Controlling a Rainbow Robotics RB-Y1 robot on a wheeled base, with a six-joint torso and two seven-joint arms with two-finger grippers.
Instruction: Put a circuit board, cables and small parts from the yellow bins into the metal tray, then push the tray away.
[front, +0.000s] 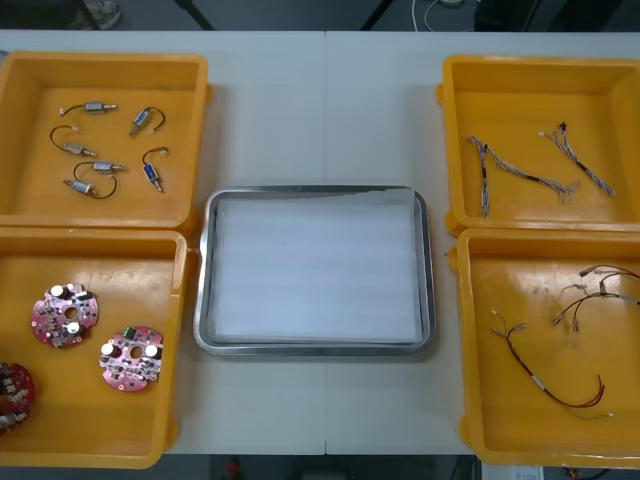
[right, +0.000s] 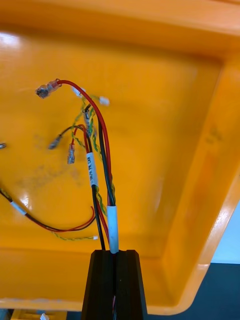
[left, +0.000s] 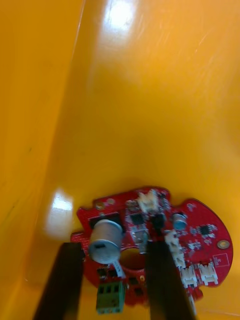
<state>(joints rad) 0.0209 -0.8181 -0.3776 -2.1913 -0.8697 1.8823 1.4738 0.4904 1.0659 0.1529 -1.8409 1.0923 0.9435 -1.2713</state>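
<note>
In the left wrist view my left gripper (left: 114, 245) is down in a yellow bin (left: 150, 100). Its fingers (left: 65, 280) stand apart by the width of a round red circuit board's (left: 200, 235) middle, closing on it. My right gripper (right: 115, 252) is shut on a bundle of red, black and yellow cables (right: 102, 135) rising from between its fingers over the bin floor (right: 165, 125). The metal tray (front: 205, 300), white inside, sits in the table's middle with nothing in it.
Two more circuit boards (front: 65, 313) (front: 130, 357) lie in the near left bin. Small metal parts (front: 100, 165) fill the far left bin. Blue and white cables (front: 520, 175) lie far right, red cables (front: 550, 375) near right.
</note>
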